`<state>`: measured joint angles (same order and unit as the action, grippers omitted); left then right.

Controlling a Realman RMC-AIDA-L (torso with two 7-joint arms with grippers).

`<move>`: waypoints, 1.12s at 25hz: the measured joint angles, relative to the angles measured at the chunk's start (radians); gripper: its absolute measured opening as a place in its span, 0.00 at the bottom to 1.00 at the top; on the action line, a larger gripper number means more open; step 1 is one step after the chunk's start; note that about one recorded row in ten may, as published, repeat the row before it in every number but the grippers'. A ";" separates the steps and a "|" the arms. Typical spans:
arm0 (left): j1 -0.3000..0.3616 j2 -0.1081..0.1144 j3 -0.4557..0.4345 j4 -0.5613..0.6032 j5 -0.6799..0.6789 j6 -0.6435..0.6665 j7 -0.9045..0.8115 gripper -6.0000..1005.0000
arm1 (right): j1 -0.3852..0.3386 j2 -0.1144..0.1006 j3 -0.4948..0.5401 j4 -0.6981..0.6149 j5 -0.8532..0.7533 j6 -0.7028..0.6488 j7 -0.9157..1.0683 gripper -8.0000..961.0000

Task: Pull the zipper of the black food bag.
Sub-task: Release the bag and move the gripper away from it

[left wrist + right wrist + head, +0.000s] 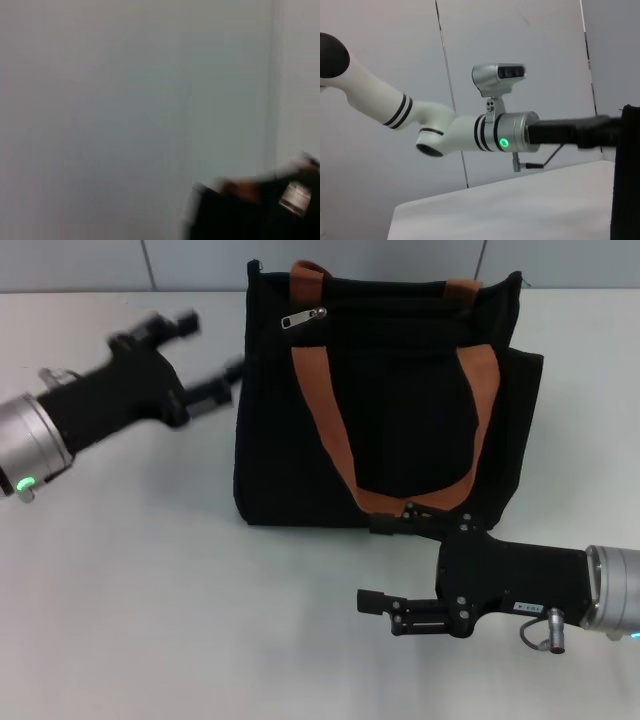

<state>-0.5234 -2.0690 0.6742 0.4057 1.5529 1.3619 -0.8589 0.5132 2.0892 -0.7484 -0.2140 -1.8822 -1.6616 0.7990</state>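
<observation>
Bag (400, 410) lies on the white desk (150, 620), face up toward the head camera, top edge at the far side, base toward the robot; long axis of the zip line runs left-right along that top edge. Two brown-orange straps (330, 440) loop down the face to a U near the base. Zipper (303, 318) is at the left end of the zip line, near the bag's far-left corner, silver tab lying roughly along the line and tilted slightly, its free end pointing left. Left pincer (212, 355) is in the air just left of the bag's upper-left edge, fingers pointing right toward the bag, released with a clear gap between the two fingers; one fingertip is close to the bag's side, contact can't be confirmed because of motion blur. Zipper sits right of and slightly beyond that pincer, near but apart. Left wrist view shows only a blurred black bag corner (240, 215) with a silver tab (295, 196) and a bit of brown. Right pincer (385, 565) is low over the desk at the bag's near edge, fingers pointing left, released; upper finger sits at the bag's base by the strap loop, lower one is over bare desk. Right wrist view shows the left arm (470, 132) and a strip of bag (626, 175).
</observation>
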 joint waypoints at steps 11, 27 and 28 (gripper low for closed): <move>-0.053 -0.011 0.140 0.098 0.035 -0.017 -0.099 0.81 | 0.007 0.001 0.001 0.006 0.015 0.013 -0.016 0.86; -0.070 -0.011 0.146 0.036 -0.051 -0.136 -0.075 0.81 | -0.006 0.002 0.002 0.024 0.038 0.014 -0.040 0.85; -0.067 -0.011 0.146 0.036 -0.053 -0.130 -0.080 0.81 | -0.006 0.002 0.002 0.024 0.038 0.014 -0.040 0.85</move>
<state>-0.5900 -2.0801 0.8207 0.4418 1.5001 1.2319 -0.9390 0.5075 2.0908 -0.7461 -0.1902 -1.8437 -1.6474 0.7588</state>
